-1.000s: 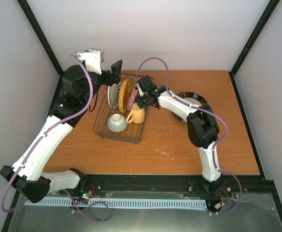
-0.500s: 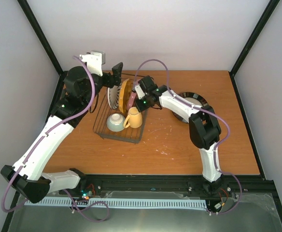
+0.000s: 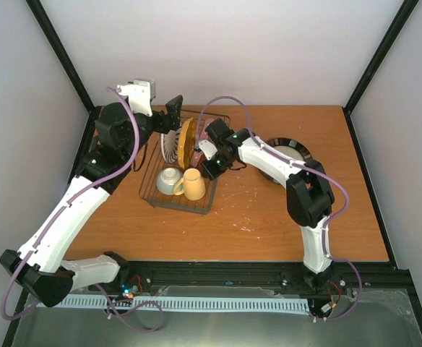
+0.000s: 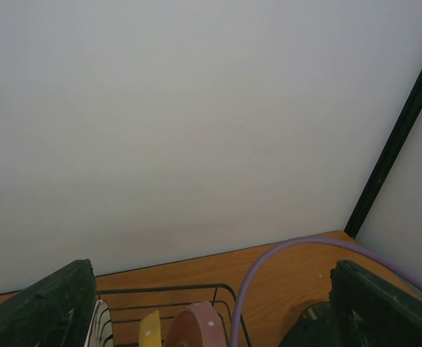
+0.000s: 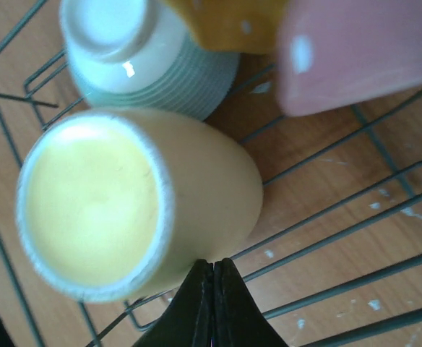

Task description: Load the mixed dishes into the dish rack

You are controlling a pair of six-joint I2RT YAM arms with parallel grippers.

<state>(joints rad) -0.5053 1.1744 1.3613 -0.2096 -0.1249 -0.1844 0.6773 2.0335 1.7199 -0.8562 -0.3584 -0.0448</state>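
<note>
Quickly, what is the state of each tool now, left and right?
Left tool: open, holding nothing.
Right tool: shut, empty, tips by the mug.

The table (image 3: 269,217) has an orange-brown wooden top with pale scratch marks (image 3: 248,196) around its middle. Two things rest directly on it. The dark wire dish rack (image 3: 173,204) stands in the far left part. A beige plate (image 3: 292,148) with a dark rim lies flat to the far right, apart from the rack.
</note>
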